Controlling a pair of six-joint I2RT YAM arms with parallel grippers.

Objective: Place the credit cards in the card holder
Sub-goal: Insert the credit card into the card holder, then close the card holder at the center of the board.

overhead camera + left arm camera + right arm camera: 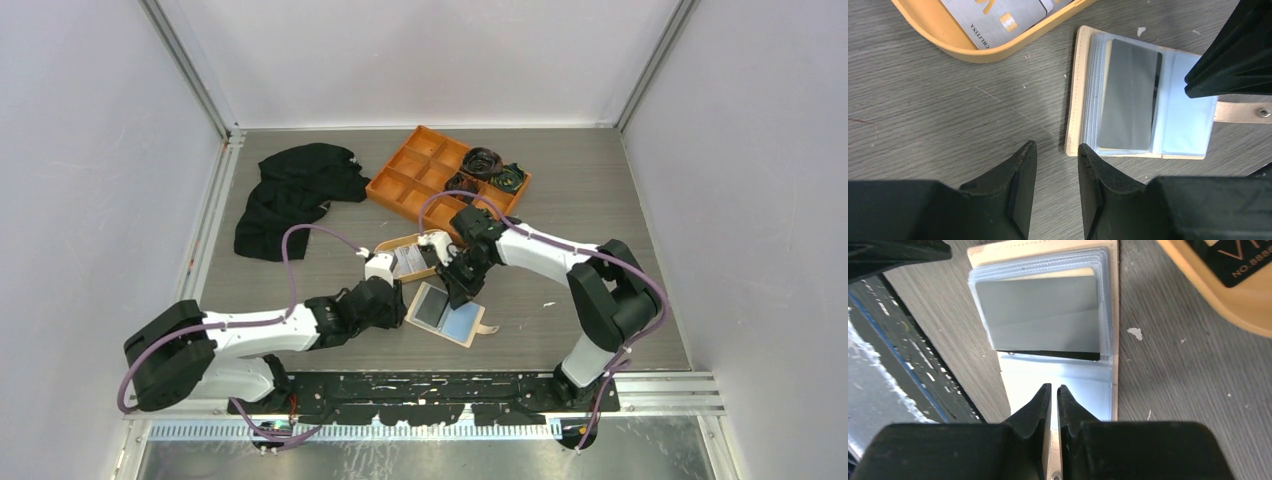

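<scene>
Grey wood-grain tabletop, enclosed by pale walls on three sides; open surface to the right and near-right of centre.

- card holder: lies open and flat at centre, clear sleeves upward, snap tab sticking out from its right side. Its beige edge is bare on the side facing the left arm.
- grey card: sits in the sleeve stack on one half of the holder, with a dark edge showing along one side.
- oval dish: just behind the holder, apart from it. It holds a white card and a black card.
- left tool: released, nothing between the jaws, just beside the holder's near corner, above bare tabletop.
- right tool: jaws drawn almost together with a thin slit between them, over the holder's light-blue half. Whether a sleeve is pinched cannot be told.
- orange divided tray: far centre, with dark coiled items in its right compartments.
- black cloth: far left, right next to the orange tray's left corner.
</scene>
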